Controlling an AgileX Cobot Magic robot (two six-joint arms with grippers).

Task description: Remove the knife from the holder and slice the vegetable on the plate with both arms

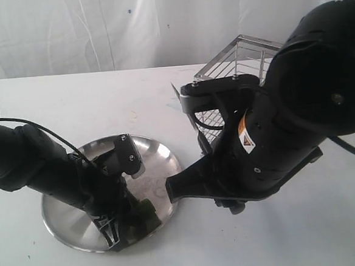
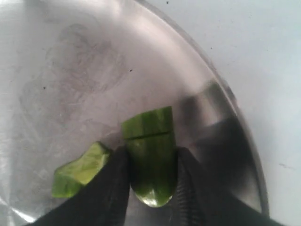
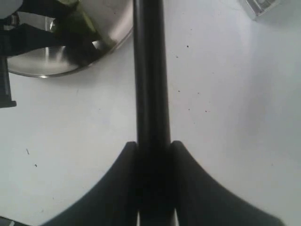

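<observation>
The left gripper [image 2: 150,188] pinches the vegetable [image 2: 150,155] on the plate [image 2: 225,122]. The right gripper [image 3: 154,155] squeezes the knife [image 3: 150,70], which is out of the holder [image 1: 239,58]. One piece [image 2: 80,169] is already cut off. More slicing looks left. I cannot see inside the holder.

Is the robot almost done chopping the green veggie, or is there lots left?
Partly done. The knife is out of the holder and clamped in the right hand. One cut piece already lies loose on the plate. The left hand pinches the vegetable, which shows a slit near its far end. The knife is off to the side over the table, so more slicing seems left.
</observation>
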